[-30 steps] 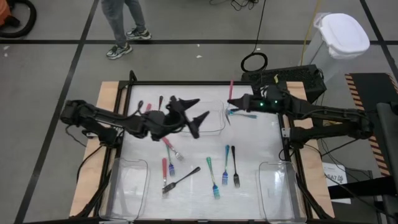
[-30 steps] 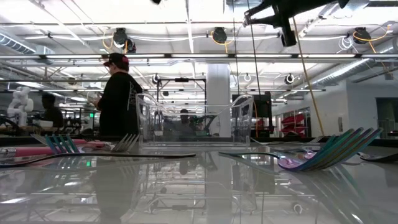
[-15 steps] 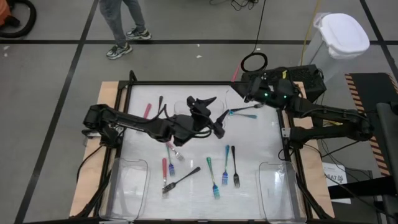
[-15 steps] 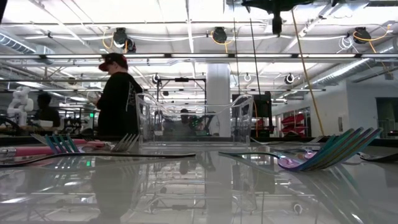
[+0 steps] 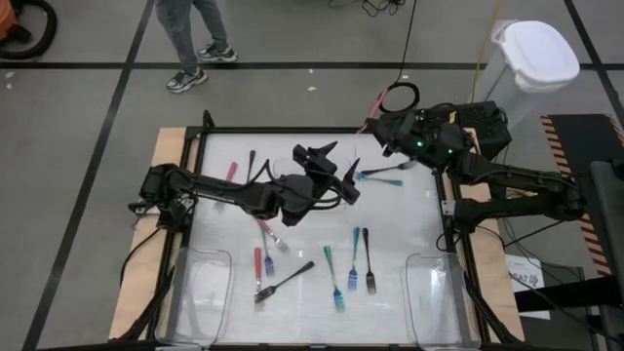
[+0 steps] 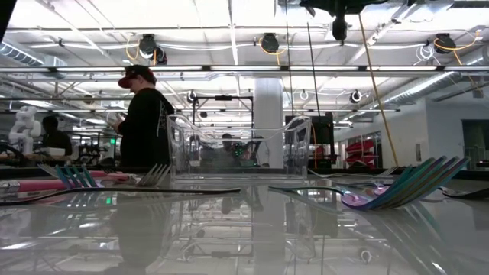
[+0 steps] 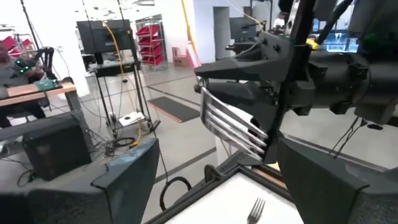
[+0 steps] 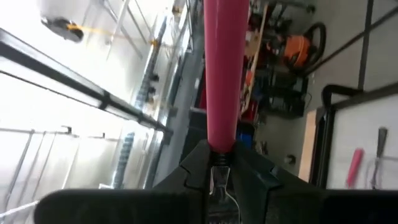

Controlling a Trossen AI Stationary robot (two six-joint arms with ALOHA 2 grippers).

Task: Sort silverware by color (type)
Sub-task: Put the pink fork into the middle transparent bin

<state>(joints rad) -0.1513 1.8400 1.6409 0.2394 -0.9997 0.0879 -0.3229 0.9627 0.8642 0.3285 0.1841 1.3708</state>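
At the far right corner of the bench (image 5: 419, 210), we are seeing the right claw (image 5: 375, 125) pinching tight on a pink-handled fork (image 8: 221, 68), holding it up off the surface. Near the middle, the left claw (image 5: 336, 171) is hanging with its fingers spread wide, gripping nothing, above a clear tray (image 6: 237, 145) whose contents we cannot make out. Two more clear trays (image 5: 205, 288) are sitting at the near corners, and the remaining silverware (image 5: 336, 278) is lying scattered between them.
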